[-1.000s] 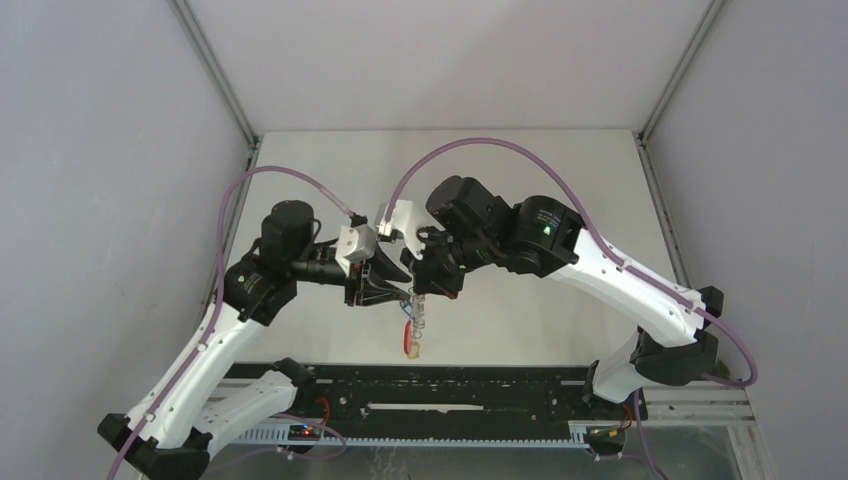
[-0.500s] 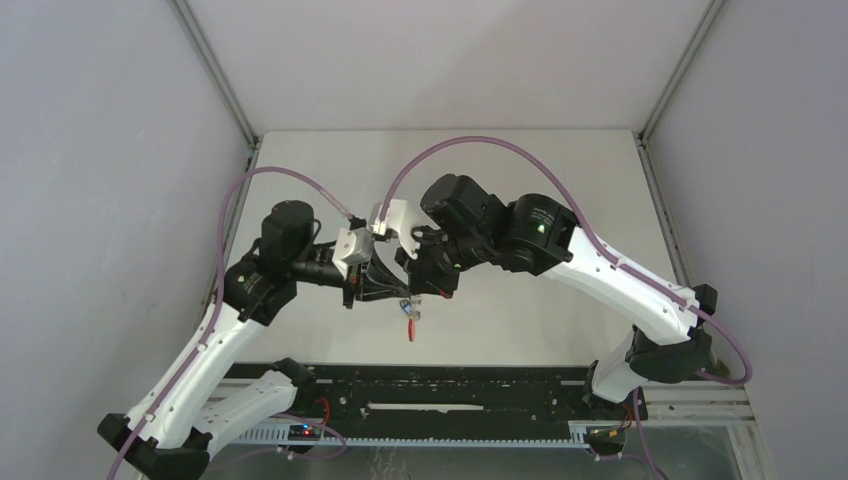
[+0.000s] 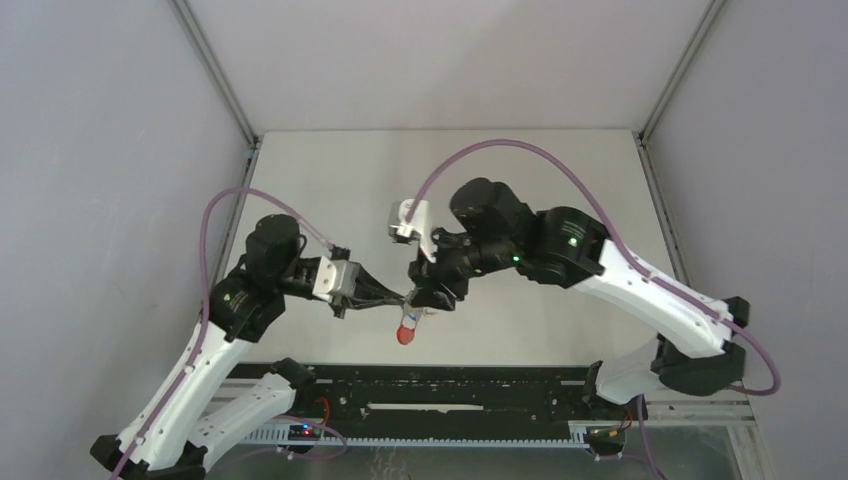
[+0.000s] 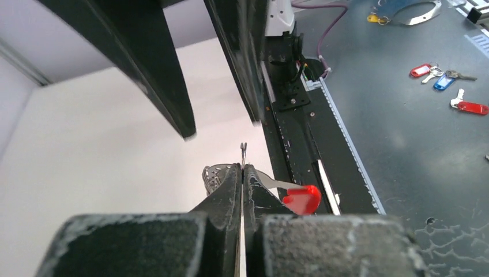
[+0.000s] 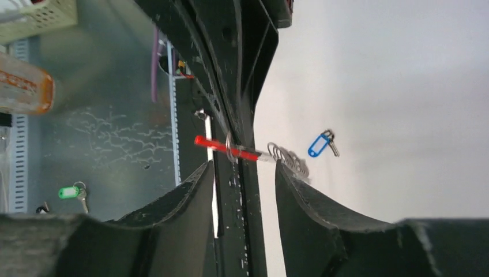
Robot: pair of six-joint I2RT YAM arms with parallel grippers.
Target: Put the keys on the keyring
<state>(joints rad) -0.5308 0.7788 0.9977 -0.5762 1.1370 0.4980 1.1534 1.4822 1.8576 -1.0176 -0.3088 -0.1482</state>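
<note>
My left gripper (image 3: pixel 398 298) is shut on the keyring (image 3: pixel 406 326), which hangs in the air above the table's near edge. In the left wrist view a wire clip (image 4: pixel 243 151) sticks out past the shut fingertips (image 4: pixel 235 176), with the grey curved holder (image 4: pixel 215 173) to the left and the red band (image 4: pixel 302 199) to the right. My right gripper (image 5: pixel 244 167) stands open just short of the keyring (image 5: pixel 254 153), touching nothing. A blue-tagged key (image 5: pixel 320 144) lies on the white table beyond it.
The black base rail (image 3: pixel 450 385) runs along the near table edge under the keyring. Off the table on the dark floor lie red and blue tagged keys (image 4: pixel 443 82), a green tagged key (image 5: pixel 69 191) and an orange bottle (image 5: pixel 23 86).
The left gripper has shut on the keyring. The right gripper, which held it before, has opened and let go.
</note>
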